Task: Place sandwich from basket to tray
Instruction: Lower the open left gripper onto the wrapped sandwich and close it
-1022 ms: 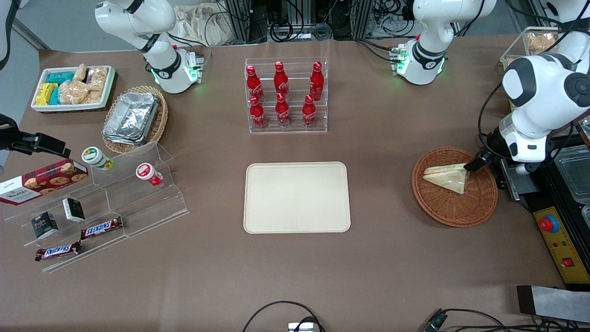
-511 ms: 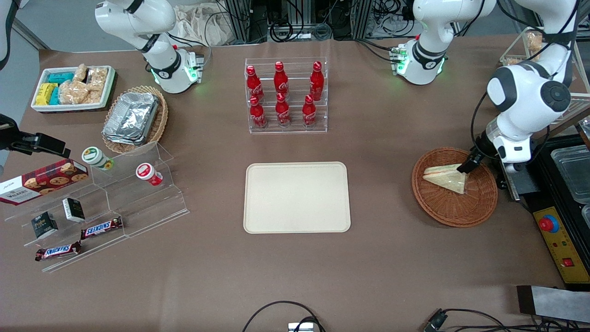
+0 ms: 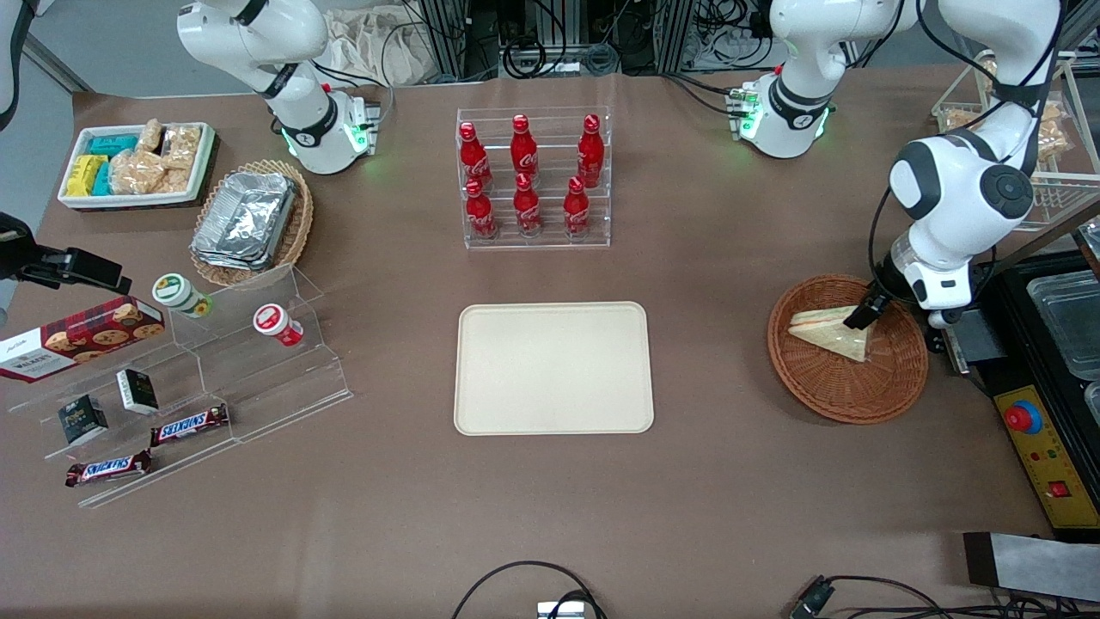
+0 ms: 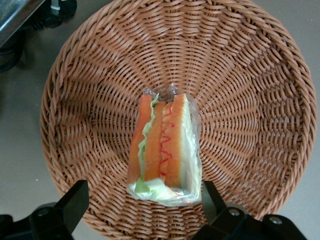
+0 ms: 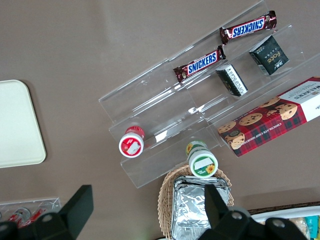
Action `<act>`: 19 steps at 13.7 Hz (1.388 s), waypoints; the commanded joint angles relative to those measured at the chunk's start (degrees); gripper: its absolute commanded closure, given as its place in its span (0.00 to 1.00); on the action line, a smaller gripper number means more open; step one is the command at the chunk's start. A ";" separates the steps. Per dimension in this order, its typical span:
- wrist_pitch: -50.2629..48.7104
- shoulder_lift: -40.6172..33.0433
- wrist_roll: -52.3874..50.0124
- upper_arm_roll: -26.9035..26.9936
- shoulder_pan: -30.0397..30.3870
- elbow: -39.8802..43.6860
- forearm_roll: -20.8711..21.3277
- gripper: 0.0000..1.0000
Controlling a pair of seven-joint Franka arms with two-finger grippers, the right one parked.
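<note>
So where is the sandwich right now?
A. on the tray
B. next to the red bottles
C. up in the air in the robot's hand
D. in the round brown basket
D. The sandwich lies in the basket, with the open hand just above it and not gripping; the tray holds nothing.

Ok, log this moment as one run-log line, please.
phase: pre-grasp | gripper: open, above sandwich | sandwich: in wicker basket, ungrasped | tray: holds nothing

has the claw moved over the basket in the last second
Yes. The open claw has come down lower over the sandwich.
</note>
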 commanded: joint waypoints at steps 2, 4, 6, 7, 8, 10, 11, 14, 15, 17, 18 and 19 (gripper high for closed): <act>4.42 1.96 -0.74 -0.16 0.09 -0.79 -0.36 0.00; 5.30 2.75 -0.74 -0.16 0.00 -0.62 -0.62 0.00; 6.01 3.46 -0.83 -0.16 0.00 -0.62 -0.79 0.00; 6.36 3.72 -0.83 -0.16 0.00 -0.53 -0.88 0.00; 6.54 3.81 -0.83 -0.16 0.00 -0.53 -1.14 0.02; 6.54 3.90 -0.83 -0.16 0.00 -0.44 -1.15 0.28; 6.54 3.90 -0.83 -0.25 0.00 -0.27 -1.15 0.56; 6.45 4.08 -0.83 -0.25 -0.09 -0.18 -1.15 1.00; 6.45 4.08 -0.83 -0.25 -0.09 -0.18 -1.15 1.00; 5.84 3.29 -0.40 -0.34 -0.09 0.26 -1.06 1.00; 5.66 2.33 -0.39 -0.42 -0.18 0.52 -1.06 1.00; 4.53 1.28 -0.31 -0.51 -0.53 0.87 -0.97 1.00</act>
